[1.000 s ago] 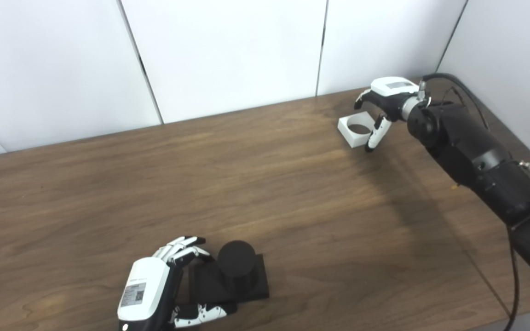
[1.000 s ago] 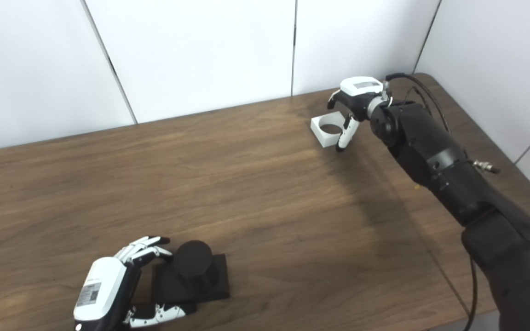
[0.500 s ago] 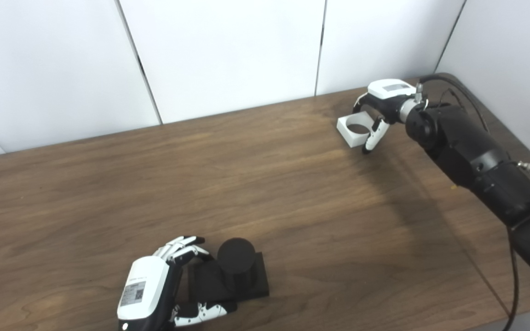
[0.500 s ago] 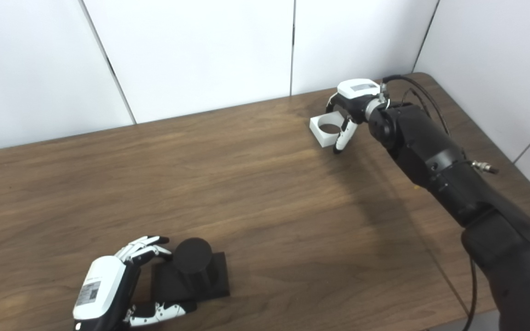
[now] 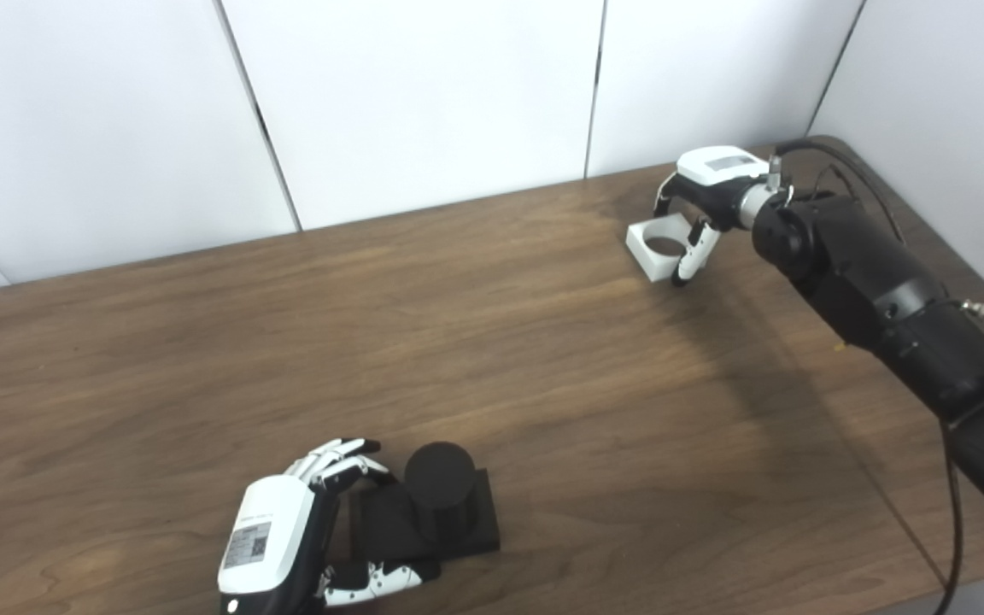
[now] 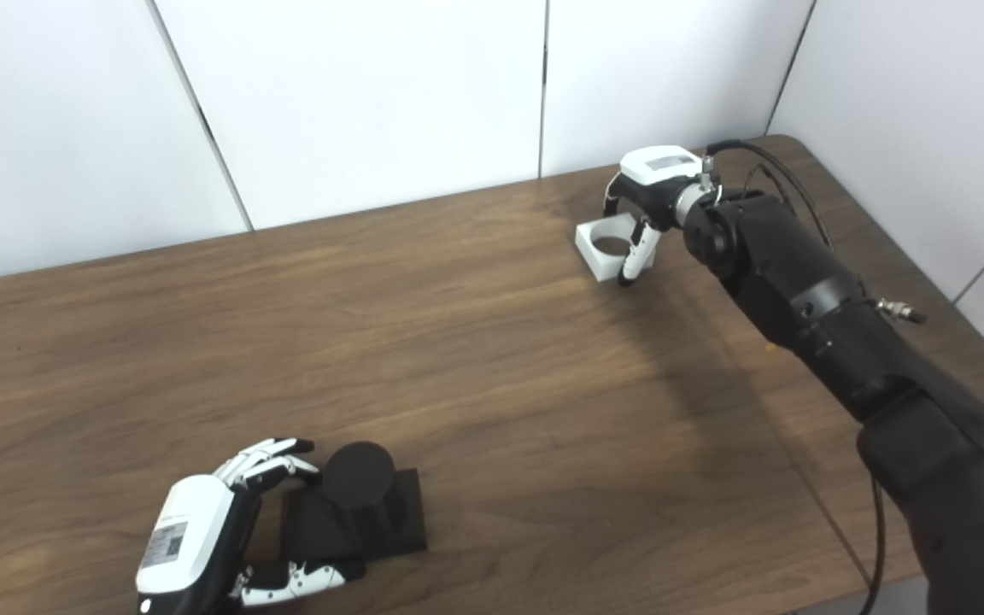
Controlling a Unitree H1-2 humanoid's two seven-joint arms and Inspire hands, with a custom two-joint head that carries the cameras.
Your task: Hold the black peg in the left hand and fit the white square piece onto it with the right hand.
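Note:
The black peg (image 5: 439,480) stands upright on its square black base (image 5: 471,530) near the table's front left. My left hand (image 5: 280,534) lies at the base's left side, fingers (image 5: 340,457) past its far corner and thumb (image 5: 372,582) along its near edge, spread and not clamped. The white square piece (image 5: 647,260), with a round hole, lies flat at the far right. My right hand (image 5: 708,190) arches over its right side, open, with the thumb (image 5: 687,260) at the near right corner and the fingers curled behind the far side.
The brown wooden table (image 5: 492,342) runs to white wall panels (image 5: 424,94) at the back. Its right edge is close behind my right arm (image 5: 876,290), where a black cable (image 5: 851,166) loops.
My right hand has moved left and down over the white piece, its thumb now against the near right corner. The left hand and the peg have not moved.

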